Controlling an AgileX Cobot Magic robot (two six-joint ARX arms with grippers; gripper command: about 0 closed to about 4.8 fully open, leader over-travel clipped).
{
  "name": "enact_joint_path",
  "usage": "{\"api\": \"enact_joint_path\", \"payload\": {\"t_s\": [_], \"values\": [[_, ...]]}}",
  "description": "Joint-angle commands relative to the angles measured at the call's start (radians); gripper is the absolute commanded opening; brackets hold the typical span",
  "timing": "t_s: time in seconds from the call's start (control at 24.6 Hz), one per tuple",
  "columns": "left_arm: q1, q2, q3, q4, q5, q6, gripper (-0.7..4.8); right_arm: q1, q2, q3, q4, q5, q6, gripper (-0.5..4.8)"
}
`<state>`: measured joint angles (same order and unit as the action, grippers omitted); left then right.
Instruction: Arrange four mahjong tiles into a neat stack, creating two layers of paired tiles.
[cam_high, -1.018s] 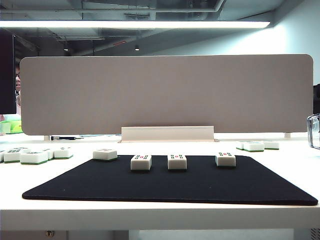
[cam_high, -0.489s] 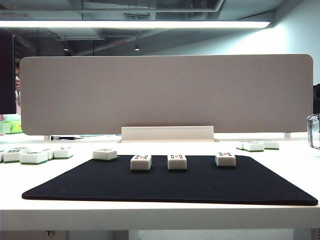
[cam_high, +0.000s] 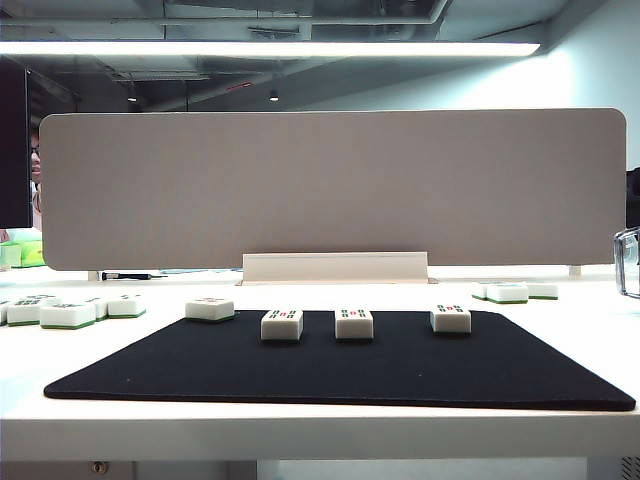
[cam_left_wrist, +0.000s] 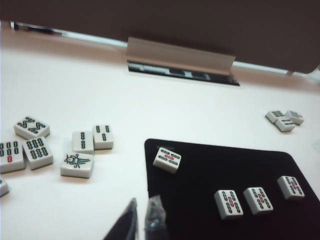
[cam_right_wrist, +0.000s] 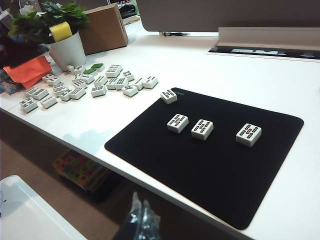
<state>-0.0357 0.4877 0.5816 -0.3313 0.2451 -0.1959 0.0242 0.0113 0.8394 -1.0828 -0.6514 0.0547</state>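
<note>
Your four mahjong tiles (cam_high: 340, 322) lie flat and apart in a row across the middle of the exterior frame: the leftmost on the corner of the black mat (cam_high: 340, 365), three well on it (nothing stacked). Neither arm shows there. Your left gripper (cam_left_wrist: 141, 220) is closed on nothing; your right gripper (cam_right_wrist: 142, 220) likewise, well above the table top
</note>
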Motion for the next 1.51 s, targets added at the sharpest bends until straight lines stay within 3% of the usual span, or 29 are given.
{"api": "enact_joint_path", "payload": {"t_s": [0.04, 0.2, 0.37, 0.49, 1.06, 1.51], "values": [[-0.001, 0.107, 0.074, -0.026, 0.009, 0.005, 0.27, 0.000, -0.012, 0.003, 0.008, -0.005, 0.001, -0.01], [-0.002, 0.304, 0.207, -0.049, 0.074, 0.005, 0.27, 0.000, -0.012, 0.003, 0.008, -0.005, 0.001, -0.01], [-0.002, 0.406, 0.277, -0.062, 0.074, 0.010, 0.27, 0.000, -0.012, 0.003, 0.008, -0.005, 0.001, -0.01], [-0.019, 0.496, 0.351, -0.103, 0.074, 0.058, 0.27, 0.000, -0.012, 0.003, 0.008, -0.005, 0.001, -0.01], [-0.203, 0.863, 0.616, -0.254, 0.064, 0.100, 0.26, 0.000, -0.012, 0.002, 0.009, 0.003, 0.000, -0.01], [-0.356, 1.114, 0.808, -0.392, -0.002, 0.163, 0.26, -0.001, -0.012, 0.002, 0.009, 0.004, 0.000, -0.01]]}}
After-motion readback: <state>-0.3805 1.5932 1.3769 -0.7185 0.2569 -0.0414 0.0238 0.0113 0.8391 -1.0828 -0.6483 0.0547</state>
